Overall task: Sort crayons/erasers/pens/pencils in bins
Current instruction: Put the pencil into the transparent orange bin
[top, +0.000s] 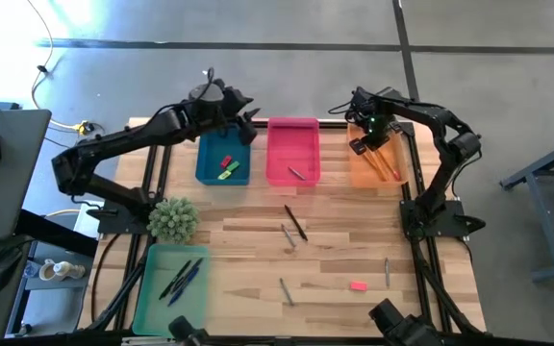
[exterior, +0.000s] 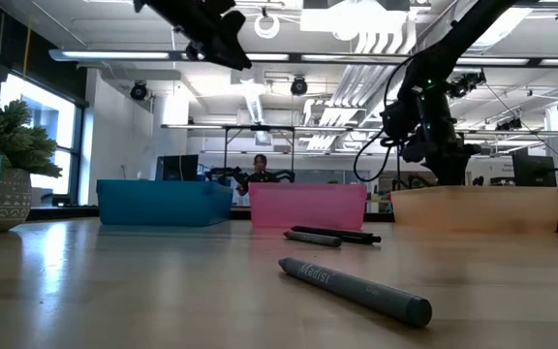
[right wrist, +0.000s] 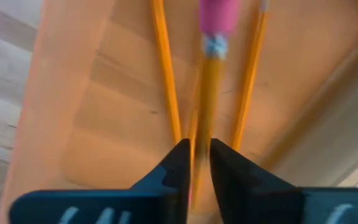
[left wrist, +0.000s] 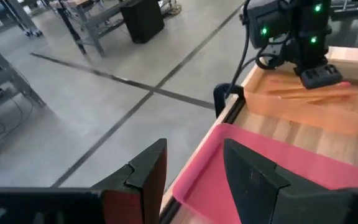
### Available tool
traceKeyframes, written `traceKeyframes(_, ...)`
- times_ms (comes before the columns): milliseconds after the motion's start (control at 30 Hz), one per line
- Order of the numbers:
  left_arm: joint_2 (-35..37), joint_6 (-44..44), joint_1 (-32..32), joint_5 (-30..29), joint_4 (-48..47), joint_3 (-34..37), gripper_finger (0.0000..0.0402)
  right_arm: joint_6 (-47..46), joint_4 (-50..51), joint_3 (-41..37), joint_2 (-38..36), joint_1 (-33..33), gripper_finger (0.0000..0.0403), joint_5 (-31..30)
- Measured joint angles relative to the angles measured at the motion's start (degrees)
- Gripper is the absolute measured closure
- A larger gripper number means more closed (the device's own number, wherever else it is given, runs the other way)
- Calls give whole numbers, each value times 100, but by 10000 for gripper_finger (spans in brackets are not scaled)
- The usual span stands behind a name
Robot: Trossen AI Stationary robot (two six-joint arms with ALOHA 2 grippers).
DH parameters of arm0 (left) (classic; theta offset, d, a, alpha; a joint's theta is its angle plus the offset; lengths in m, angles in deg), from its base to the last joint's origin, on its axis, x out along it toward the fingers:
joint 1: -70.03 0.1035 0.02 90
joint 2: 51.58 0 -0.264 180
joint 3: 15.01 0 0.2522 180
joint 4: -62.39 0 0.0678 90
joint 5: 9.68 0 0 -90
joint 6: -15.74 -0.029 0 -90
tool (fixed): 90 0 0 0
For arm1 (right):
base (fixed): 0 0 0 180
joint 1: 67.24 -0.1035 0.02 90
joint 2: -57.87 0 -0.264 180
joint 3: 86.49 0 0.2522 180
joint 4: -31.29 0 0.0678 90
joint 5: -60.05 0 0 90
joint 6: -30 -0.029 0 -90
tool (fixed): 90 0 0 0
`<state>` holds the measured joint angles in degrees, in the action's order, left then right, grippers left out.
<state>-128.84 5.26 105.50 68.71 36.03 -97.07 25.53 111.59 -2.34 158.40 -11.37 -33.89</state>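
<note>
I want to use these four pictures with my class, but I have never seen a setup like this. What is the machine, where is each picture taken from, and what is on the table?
It is a robot with two dark arms, sorting stationery into four bins. One picture looks down from above, one looks level along the table, and two come from cameras on the arms' wrists. The right gripper is over the orange bin, its fingers around a pencil above two pencils lying there. The left gripper waits open between the blue bin and pink bin, holding nothing. The green bin has pens. Still loose on the table: grey crayons, one dark pen and a pink eraser.
</note>
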Motion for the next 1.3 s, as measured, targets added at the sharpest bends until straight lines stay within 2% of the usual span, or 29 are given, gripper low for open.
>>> traceKeyframes(167, 210, 259, -3, 2, -588, 0, 257, -157, -3, -2, -2, -2, 301, 0)
traceKeyframes(300, 226, 291, -8, 17, -1060, 0, 257, -382, 31, 0, -35, -2, 282, 56)
traceKeyframes(533, 220, 325, -146, 102, -1581, 0, 257, -753, 48, -2, -462, -159, 282, 97)
traceKeyframes(733, 219, 280, -276, 107, -1598, 0, 257, -1061, 39, -2, -903, -273, 290, -310)
traceKeyframes(833, 219, 240, -307, 131, -1594, 0, 257, -1114, 39, -2, -1139, -321, 291, -197)
traceKeyframes(933, 217, 237, -307, 399, -1594, 0, 257, -1124, 55, -2, -1392, -486, 291, 100)
traceKeyframes(1033, 215, 282, -307, 662, -1595, 0, 257, -1286, 53, -2, -1600, -760, 291, 123)
traceKeyframes(1167, 215, 279, -307, 883, -1594, 0, 257, -1323, -12, -2, -1751, -1014, 291, -807)
traceKeyframes(1300, 215, 235, -307, 946, -1589, 0, 257, -1335, -181, -2, -1766, -809, 291, -1617)
